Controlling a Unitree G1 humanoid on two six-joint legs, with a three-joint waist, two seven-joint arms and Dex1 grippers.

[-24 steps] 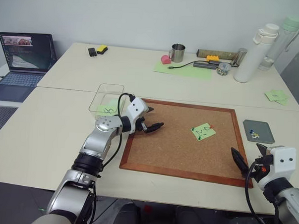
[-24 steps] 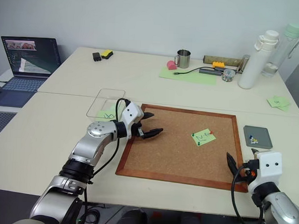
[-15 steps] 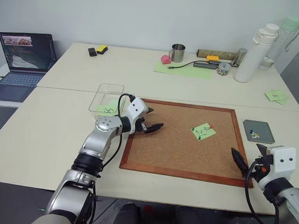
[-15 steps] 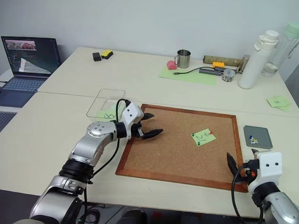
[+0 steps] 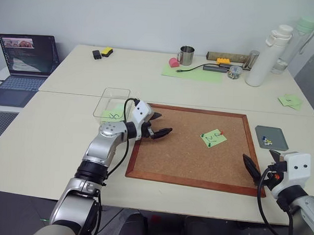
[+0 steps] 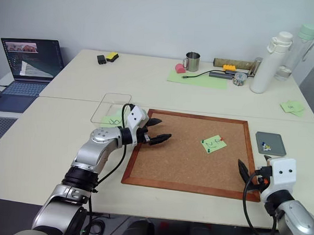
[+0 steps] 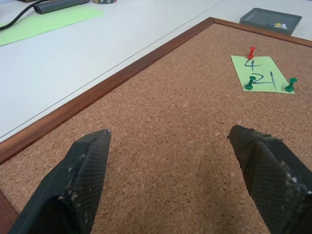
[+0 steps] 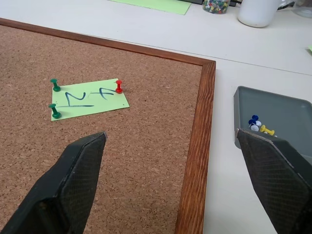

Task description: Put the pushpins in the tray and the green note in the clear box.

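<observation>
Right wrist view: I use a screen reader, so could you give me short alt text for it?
A green note is pinned to a cork board by two green pins and one red pin. Beside the board, a grey tray holds blue, white and yellow pins. The open right end effector frames the foreground.

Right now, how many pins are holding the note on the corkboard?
3. A red pin sits at one corner of the green note, with two green pins at and along the opposite edge. The fourth corner is bare.

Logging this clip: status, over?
Left gripper and right gripper open, empty. Green note on corkboard, three pins through it. Some pushpins in tray. Path clear.
</observation>
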